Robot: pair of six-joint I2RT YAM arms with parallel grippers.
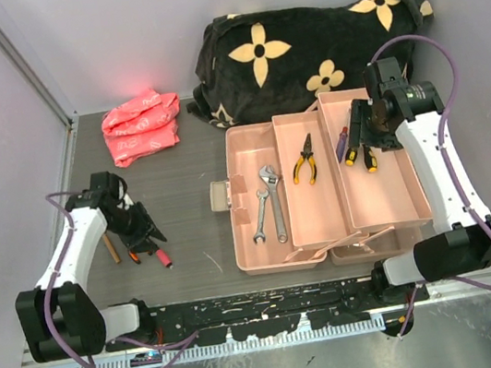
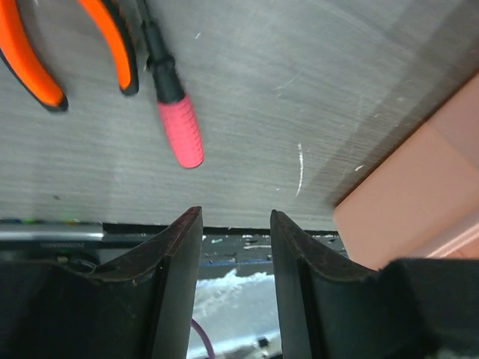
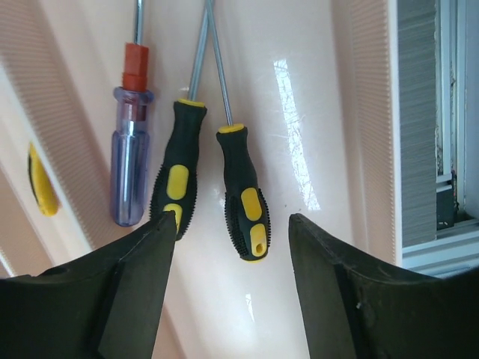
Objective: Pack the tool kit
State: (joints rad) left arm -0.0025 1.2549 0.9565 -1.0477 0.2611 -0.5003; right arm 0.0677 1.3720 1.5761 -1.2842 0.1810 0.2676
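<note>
the salmon-pink toolbox (image 1: 247, 240) sits open right of centre on the tabletop (image 1: 183, 203), its tiered trays fanned out so each level can take tools: wrenches (image 1: 275, 203) in the left tray, yellow-handled pliers (image 1: 305, 163) in the middle. the right end effector (image 3: 232, 218) hangs spread over the right tray, pinching nothing; two black-and-yellow screwdrivers (image 3: 243, 202) lie flat beneath it. the left end effector (image 2: 236, 215), jaws apart and empty, hovers by the orange pliers (image 2: 34, 75) and pink-handled screwdriver (image 2: 182, 134), probably the next to pack.
</note>
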